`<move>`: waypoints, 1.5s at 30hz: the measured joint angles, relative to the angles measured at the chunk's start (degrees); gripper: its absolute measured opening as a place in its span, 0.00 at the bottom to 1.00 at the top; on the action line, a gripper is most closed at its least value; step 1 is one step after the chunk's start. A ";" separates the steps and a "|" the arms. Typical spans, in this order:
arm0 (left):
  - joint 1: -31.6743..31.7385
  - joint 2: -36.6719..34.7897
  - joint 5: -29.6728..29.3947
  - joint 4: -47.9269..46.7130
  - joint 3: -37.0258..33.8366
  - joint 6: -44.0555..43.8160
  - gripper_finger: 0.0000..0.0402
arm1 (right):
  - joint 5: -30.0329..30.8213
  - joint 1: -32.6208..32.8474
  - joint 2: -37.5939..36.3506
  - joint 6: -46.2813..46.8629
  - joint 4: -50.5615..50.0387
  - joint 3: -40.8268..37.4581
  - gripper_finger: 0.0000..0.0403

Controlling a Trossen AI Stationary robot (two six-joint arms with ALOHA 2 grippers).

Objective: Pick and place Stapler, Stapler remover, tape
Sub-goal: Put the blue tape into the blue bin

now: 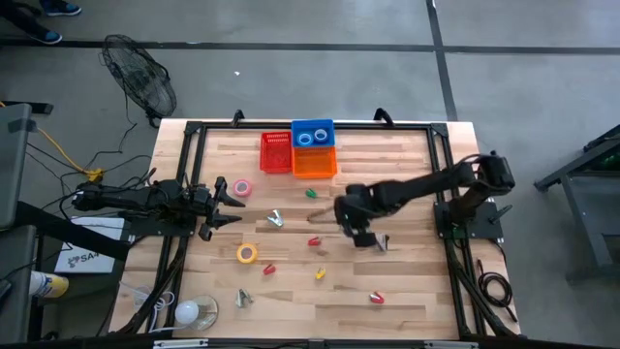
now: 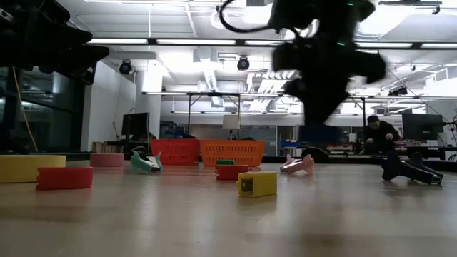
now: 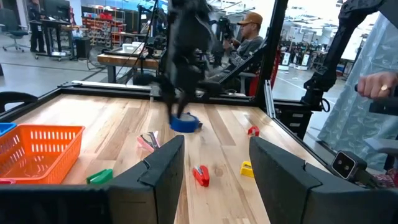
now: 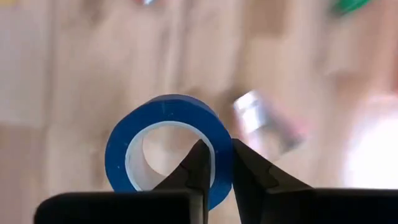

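Observation:
My right gripper (image 4: 216, 146) is shut on a blue tape roll (image 4: 165, 146) over the table's middle right, where the gripper (image 1: 363, 236) hides the roll in the high view. My left gripper (image 1: 232, 204) waits open and level at the left. A pink tape roll (image 1: 241, 187) and a yellow one (image 1: 247, 254) lie flat on the table. Small red, yellow and green staplers (image 1: 320, 274) and silver staple removers (image 1: 275, 220) are scattered about. My right gripper pinches the blue roll's wall (image 4: 219, 138), one finger inside the ring and one outside. The fingers come from above, slanting steeply down. The roll (image 3: 185, 122) hangs tilted below them, low over the table.
Red (image 1: 276, 153), blue (image 1: 312, 134) and orange (image 1: 314, 162) baskets stand at the far middle, the blue one holding blue rolls. A black frame (image 1: 441, 155) rims the table. A person's hand (image 3: 376, 84) shows beyond the right edge.

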 joint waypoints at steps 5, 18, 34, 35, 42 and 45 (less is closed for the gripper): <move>0.00 0.02 0.00 0.00 -0.01 -0.02 0.45 | 3.63 -8.13 0.00 -8.99 1.95 5.27 0.08; 0.00 0.01 0.00 -0.01 -0.01 -0.02 0.45 | -1.99 -26.73 8.05 -16.97 14.32 20.33 0.08; 0.00 0.00 0.00 0.00 0.00 -0.01 0.45 | -4.01 -35.71 34.54 -17.45 2.71 54.70 0.11; 0.00 0.01 0.00 0.00 -0.01 -0.02 0.45 | -4.01 -36.06 35.64 -17.32 2.36 55.90 0.11; 0.00 0.01 0.00 0.00 0.00 -0.01 0.45 | -4.98 -37.38 40.10 -15.34 0.00 58.79 0.10; 0.00 0.00 0.00 0.00 -0.01 -0.02 0.45 | -5.07 -37.58 40.24 -14.48 -0.79 58.79 0.11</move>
